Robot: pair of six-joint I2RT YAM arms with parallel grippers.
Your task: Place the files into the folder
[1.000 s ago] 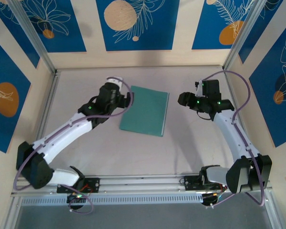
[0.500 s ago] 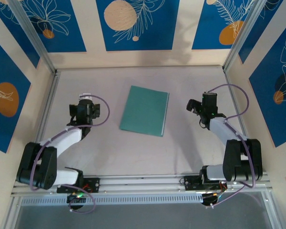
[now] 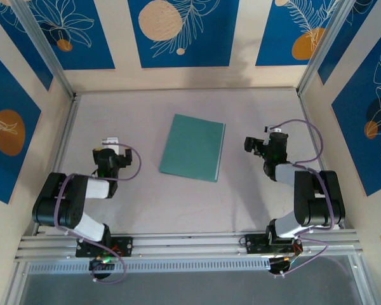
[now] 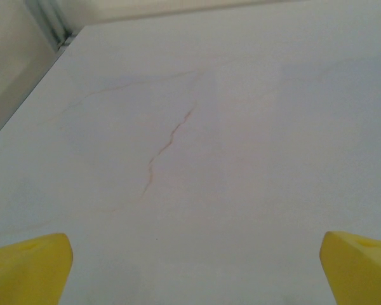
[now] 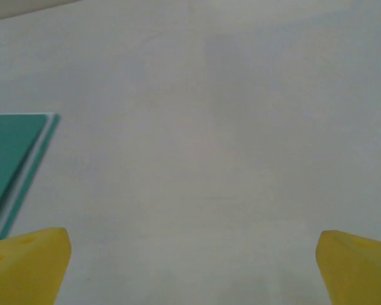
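While the left claw (image 4: 192, 270) and right claw (image 5: 192, 267) gape empty, the thin teal-green card folder (image 3: 192, 147) between them looks light, bendy, slick (pinch the right claw's side).

- The left arm (image 3: 92, 189) is wearing white shells with chunky black joints.
- The right arm (image 3: 317, 200) is showing the same white and black parts.
- A thin purple cable (image 3: 137, 163) is running along the left arm, and another purple cable (image 3: 298, 121) is looping over the right one.
- The left fingertips (image 4: 25, 270) are showing bright yellow, with slanted tops.
- The right fingertips (image 5: 28, 264) are showing yellow too.
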